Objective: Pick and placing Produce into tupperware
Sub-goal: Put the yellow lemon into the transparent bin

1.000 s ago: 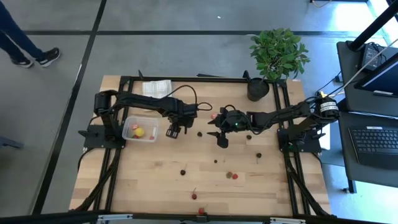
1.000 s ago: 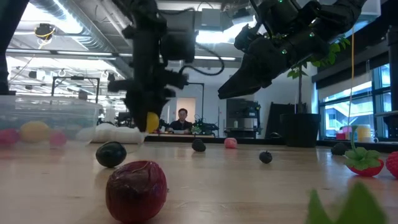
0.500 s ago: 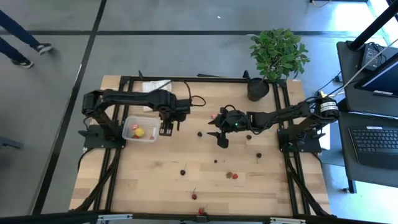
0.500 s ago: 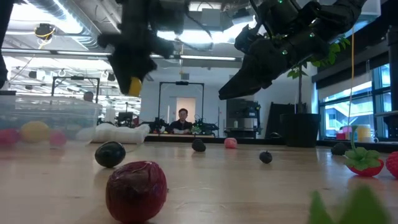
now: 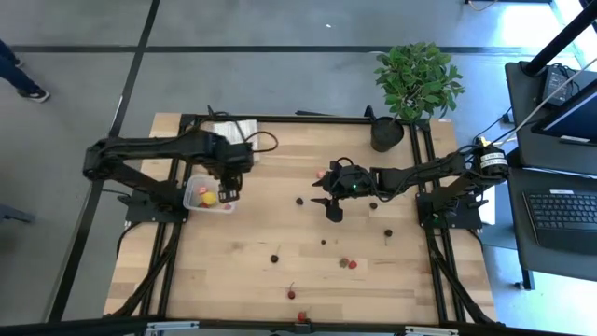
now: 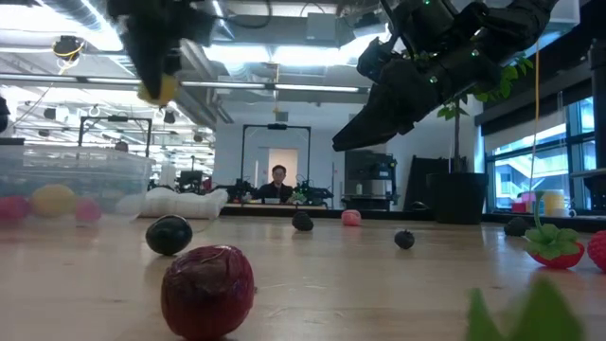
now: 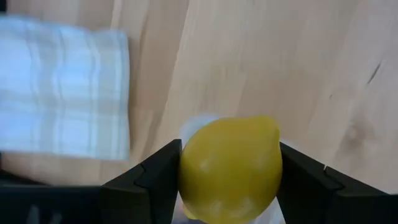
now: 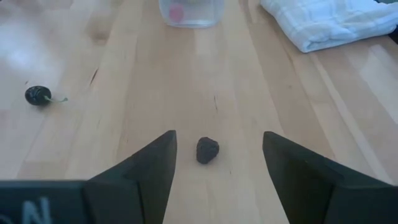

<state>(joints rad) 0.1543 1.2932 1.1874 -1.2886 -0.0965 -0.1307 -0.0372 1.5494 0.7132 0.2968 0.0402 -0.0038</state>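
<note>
My left gripper [image 5: 229,187] is shut on a yellow lemon [image 7: 230,167] and hangs above the right end of the clear tupperware [image 5: 203,198]. The tupperware sits on the table's left side and holds another lemon [image 5: 208,197] and red pieces. The low view shows the held lemon [image 6: 156,90] high above the table. My right gripper [image 5: 333,207] hovers open over the table's middle. In the right wrist view a small dark piece [image 8: 208,150] lies on the wood ahead of its fingers. My left gripper pinches the lemon between its two fingers [image 7: 158,180], one on each side of the fruit [image 7: 189,171]. The fingers come from above, pointing down. The lemon is lifted clear of the table, over the container.
A folded checked white cloth [image 5: 233,131] lies by the far edge and a potted plant [image 5: 410,84] stands at the far right corner. Cherries [image 5: 299,200] and strawberries [image 5: 347,264] are scattered over the middle and near half. A red piece [image 6: 208,289] lies close to the low camera.
My left gripper has carried the lemon up and toward the table's left edge, from beside the tupperware to above its right end. It has stayed shut on the lemon throughout.
</note>
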